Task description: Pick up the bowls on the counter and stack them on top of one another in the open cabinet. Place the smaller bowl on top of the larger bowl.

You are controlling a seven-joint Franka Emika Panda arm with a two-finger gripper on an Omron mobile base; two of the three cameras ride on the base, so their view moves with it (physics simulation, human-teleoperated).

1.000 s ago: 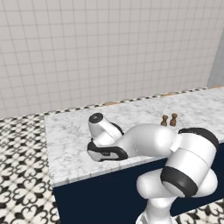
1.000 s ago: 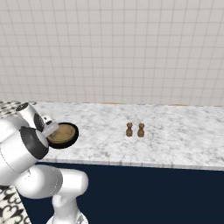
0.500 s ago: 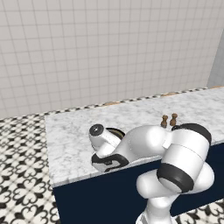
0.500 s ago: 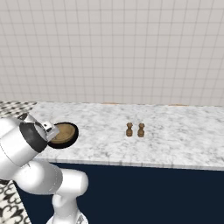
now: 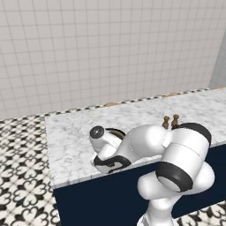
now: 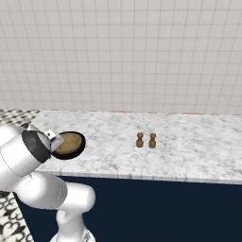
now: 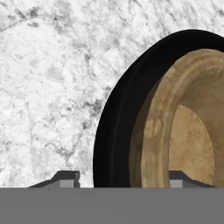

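My arm (image 5: 145, 143) had folded lower over the left end of the counter (image 5: 66, 145) than it stood a moment before. The base had not driven, since the tiled wall and the marble sat in the same place in both base views. So the only large change was the reach itself, coming down to the bowls.

The larger bowl (image 7: 113, 131) had not moved. It stood on the marble near the front edge, glossy black, and the smaller bowl (image 7: 192, 140) lay inside it, already nested tan in black. That meant, as I judged it, the stacking order was right and one lift of the black bowl could carry both to the cabinet.

The two small brown knobbed pieces (image 6: 146, 140) stood well apart to the right, undisturbed.

The smallest change was at my gripper (image 7: 124, 178). Its tips had begun to draw in from their widest, yet they were apart, one outside the black wall over bare marble and the other inside, by the tan rim. Both rims ran between them. A strip of marble showed between the outer tip and the black wall, so I judged the pinch was not yet made and nothing was held.
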